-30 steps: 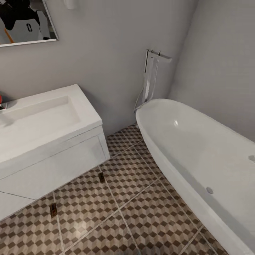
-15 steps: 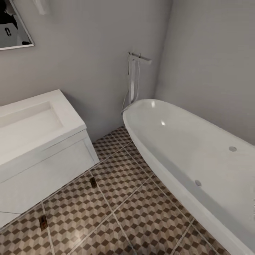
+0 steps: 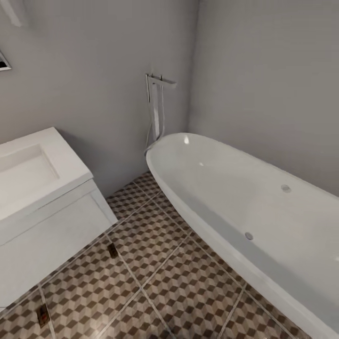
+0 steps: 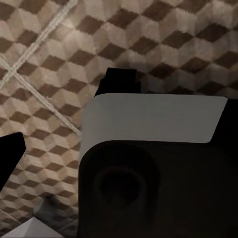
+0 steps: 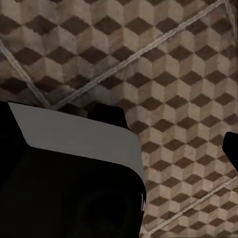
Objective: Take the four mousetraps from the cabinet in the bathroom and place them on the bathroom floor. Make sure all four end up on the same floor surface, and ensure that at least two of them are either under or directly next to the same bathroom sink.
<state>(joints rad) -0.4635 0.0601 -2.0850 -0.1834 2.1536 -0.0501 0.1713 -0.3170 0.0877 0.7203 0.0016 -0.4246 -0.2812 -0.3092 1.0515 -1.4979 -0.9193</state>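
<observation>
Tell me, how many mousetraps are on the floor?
2. One mousetrap lies on the tiled floor by the sink cabinet's corner. The other mousetrap lies along the cabinet's front, near the picture's bottom edge. More may be out of view.

A home bathroom. A white freestanding tub takes up the right side, with a tall floor-standing chrome tap at its far end in the corner of plain grey walls. On the left stands a white vanity with a sunken rectangular sink, and a mirror's corner hangs above it. The floor is tiled in a brown-and-beige cube pattern with pale grout.
</observation>
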